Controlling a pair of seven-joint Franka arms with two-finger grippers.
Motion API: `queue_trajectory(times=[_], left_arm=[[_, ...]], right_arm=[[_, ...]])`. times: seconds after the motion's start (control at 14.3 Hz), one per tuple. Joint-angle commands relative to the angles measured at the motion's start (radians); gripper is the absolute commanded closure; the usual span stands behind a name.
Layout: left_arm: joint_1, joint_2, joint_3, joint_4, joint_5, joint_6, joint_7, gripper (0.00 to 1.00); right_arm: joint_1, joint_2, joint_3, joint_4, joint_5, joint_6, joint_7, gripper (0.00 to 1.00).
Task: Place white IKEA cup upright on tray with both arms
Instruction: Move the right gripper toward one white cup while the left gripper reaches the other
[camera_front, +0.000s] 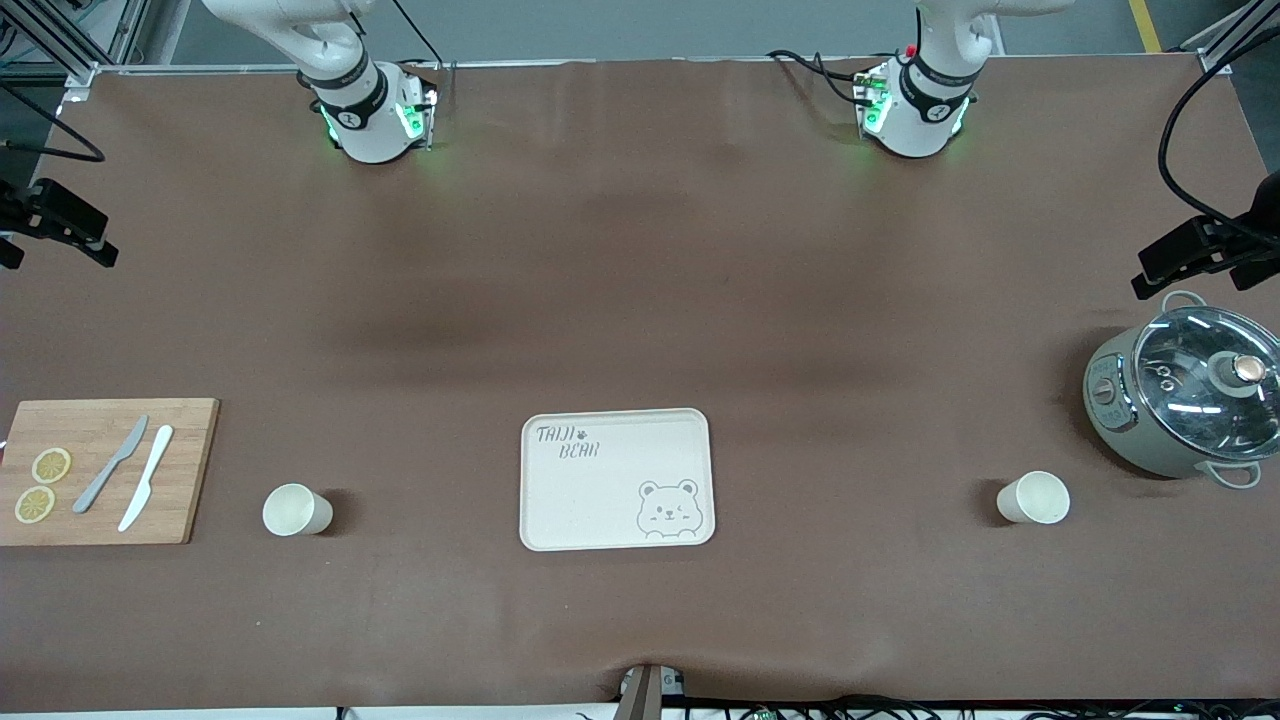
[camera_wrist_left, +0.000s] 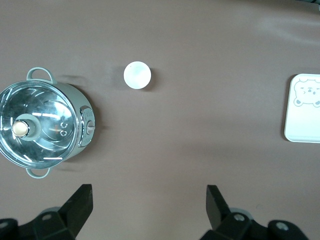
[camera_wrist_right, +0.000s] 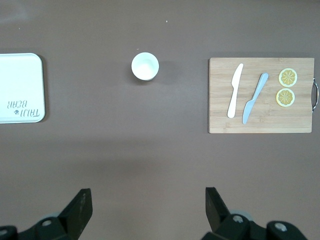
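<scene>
Both grippers, left gripper (camera_wrist_left: 149, 205) and right gripper (camera_wrist_right: 148, 207), hang spread open, high over bare table. The tray (camera_front: 617, 480) lies empty between two upright white cups (camera_front: 297, 510) (camera_front: 1033, 498), each well apart from it.

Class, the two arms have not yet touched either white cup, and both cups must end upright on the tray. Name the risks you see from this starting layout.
1. The cup toward the right arm's end sits beside the cutting board; a careless reach could knock the knives.
2. The other cup stands close to the pot, leaving little room for the left end effector.
3. Both open end effectors, including the right end effector, must meet at one tray; the arms could collide.
</scene>
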Motion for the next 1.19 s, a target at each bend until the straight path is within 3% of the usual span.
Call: queue_trajectory(times=[0.0, 0.77, 1.12], left_arm=[[0.008, -0.005, -0.001, 0.009, -0.003, -0.017, 0.004, 0.00], [0.006, 0.017, 0.019, -0.019, -0.006, -0.020, -0.033, 0.00], [0.015, 0.096, 0.020, -0.020, -0.002, 0.032, -0.033, 0.00]], right_arm=[[0.004, 0.002, 0.000, 0.009, 0.001, -0.010, 0.004, 0.00], [0.028, 0.001, 0.001, 0.010, -0.012, -0.012, 0.000, 0.00], [0.018, 0.002, -0.004, 0.012, -0.002, -0.012, -0.003, 0.00]])
